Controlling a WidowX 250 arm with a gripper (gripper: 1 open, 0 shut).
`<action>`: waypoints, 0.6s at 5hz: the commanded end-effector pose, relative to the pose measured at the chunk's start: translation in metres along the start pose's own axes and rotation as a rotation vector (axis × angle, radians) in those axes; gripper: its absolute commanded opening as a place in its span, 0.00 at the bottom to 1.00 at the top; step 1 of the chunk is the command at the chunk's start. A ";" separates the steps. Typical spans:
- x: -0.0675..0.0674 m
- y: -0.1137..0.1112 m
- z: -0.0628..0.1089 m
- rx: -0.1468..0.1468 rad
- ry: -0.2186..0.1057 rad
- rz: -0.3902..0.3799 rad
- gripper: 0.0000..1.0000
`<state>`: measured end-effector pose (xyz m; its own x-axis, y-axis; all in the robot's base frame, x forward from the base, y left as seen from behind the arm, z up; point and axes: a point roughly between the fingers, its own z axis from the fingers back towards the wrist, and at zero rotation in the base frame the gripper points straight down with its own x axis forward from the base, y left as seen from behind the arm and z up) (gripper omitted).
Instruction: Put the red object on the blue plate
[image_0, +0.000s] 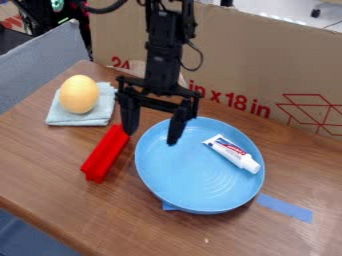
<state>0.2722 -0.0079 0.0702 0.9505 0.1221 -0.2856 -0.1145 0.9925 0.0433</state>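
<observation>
Red block (106, 152) down on the wooden bench (40, 175), lying lengthwise just off the left rim of the blue plate (201, 175), not on it yet. Above them hangs the black gripper (154, 130), pointing steeply down, its jaws spread wide and holding nothing: one finger sits over the upper end of the red block, the other dips just inside the plate's back-left rim, though whether either touches is hard to tell. On the plate, over to the right, a small white tube (233, 152) with red and blue print lies at a slant. Back left, a yellow-orange egg-shaped object (79, 94) rests on a pale blue-green folded cloth (70, 112). Behind it all stands a cardboard box (267, 70) with red lettering, and strips of blue tape (283, 209) peek out from beneath the plate's front edge.
</observation>
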 end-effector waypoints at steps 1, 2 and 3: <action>-0.005 0.002 0.016 0.003 -0.037 0.021 1.00; -0.007 0.009 0.012 0.032 -0.048 0.040 1.00; -0.014 0.011 0.015 0.045 -0.066 0.065 1.00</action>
<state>0.2596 0.0015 0.0756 0.9454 0.1841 -0.2688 -0.1601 0.9811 0.1087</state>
